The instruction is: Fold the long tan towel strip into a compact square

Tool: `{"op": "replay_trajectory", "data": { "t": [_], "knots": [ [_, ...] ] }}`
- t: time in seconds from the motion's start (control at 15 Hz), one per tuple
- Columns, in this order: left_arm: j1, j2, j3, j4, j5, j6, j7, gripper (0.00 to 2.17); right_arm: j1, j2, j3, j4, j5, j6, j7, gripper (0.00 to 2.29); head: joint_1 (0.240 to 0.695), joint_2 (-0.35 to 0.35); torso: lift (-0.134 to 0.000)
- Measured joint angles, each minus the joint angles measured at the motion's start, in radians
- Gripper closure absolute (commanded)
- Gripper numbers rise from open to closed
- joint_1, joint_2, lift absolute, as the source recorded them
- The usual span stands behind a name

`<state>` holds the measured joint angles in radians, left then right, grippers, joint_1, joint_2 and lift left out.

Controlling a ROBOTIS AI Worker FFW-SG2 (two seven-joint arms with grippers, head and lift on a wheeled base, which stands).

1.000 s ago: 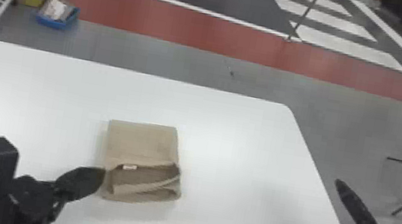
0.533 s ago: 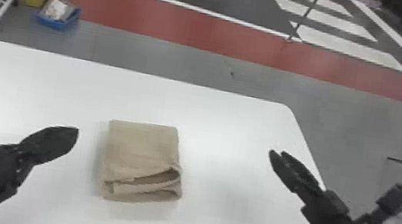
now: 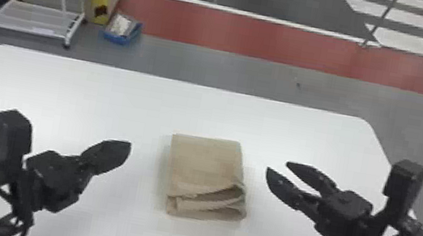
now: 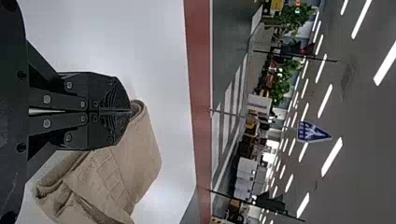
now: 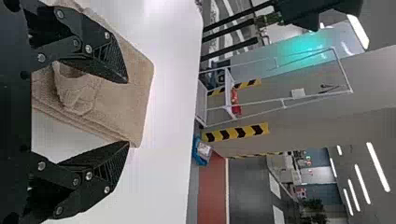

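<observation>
Towel [image 3: 205, 162] now has the right end effector [image 3: 277, 166] nearer, fingers parted.

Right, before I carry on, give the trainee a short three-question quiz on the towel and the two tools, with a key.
1. True or false: the left tool has its fingers shut.
2. Where is the folded tan towel?
a) pinched in the left tool
b) lying on the white table, between the two tools in the head view
c) hanging from the table's far edge
3. Fill in the blank: the fingers of the right tool are ____ (open or shut).

Key: 1 true; 2 b; 3 open.
</observation>
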<state>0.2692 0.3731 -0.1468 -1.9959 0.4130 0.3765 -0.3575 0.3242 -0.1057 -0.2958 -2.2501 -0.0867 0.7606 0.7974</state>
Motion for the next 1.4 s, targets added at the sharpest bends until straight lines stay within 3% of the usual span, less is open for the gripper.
{"op": "replay_trajectory", "data": {
  "t": [0.13,0.4,0.87,1.07,1.27,1.4],
  "knots": [
    [-0.010,0.000,-0.002,0.009,0.000,0.002,0.000,1.72,0.006,-0.031,0.019,-0.023,0.077,0.040,0.043,0.51,0.695,-0.146,-0.124],
    [-0.013,-0.005,-0.009,0.011,-0.010,0.006,0.002,1.72,0.000,-0.079,0.031,-0.022,0.112,0.075,0.109,0.60,0.695,-0.153,-0.124],
    [-0.017,-0.003,-0.022,0.017,-0.019,0.007,0.001,1.72,-0.081,-0.086,0.204,0.027,0.296,0.144,0.162,0.60,0.695,-0.107,-0.124],
    [-0.013,0.000,-0.018,0.017,-0.018,0.007,0.000,1.72,-0.102,-0.086,0.266,0.029,0.386,0.182,0.172,1.13,0.695,-0.087,-0.124],
    [-0.011,0.002,-0.013,0.011,-0.017,0.015,0.000,1.72,-0.107,-0.085,0.291,0.026,0.460,0.206,0.167,1.15,0.695,-0.089,-0.124],
    [-0.009,0.004,-0.010,0.006,-0.017,0.021,0.000,1.72,-0.110,-0.086,0.284,0.027,0.472,0.208,0.172,1.32,0.695,-0.096,-0.124]
  ]
}}
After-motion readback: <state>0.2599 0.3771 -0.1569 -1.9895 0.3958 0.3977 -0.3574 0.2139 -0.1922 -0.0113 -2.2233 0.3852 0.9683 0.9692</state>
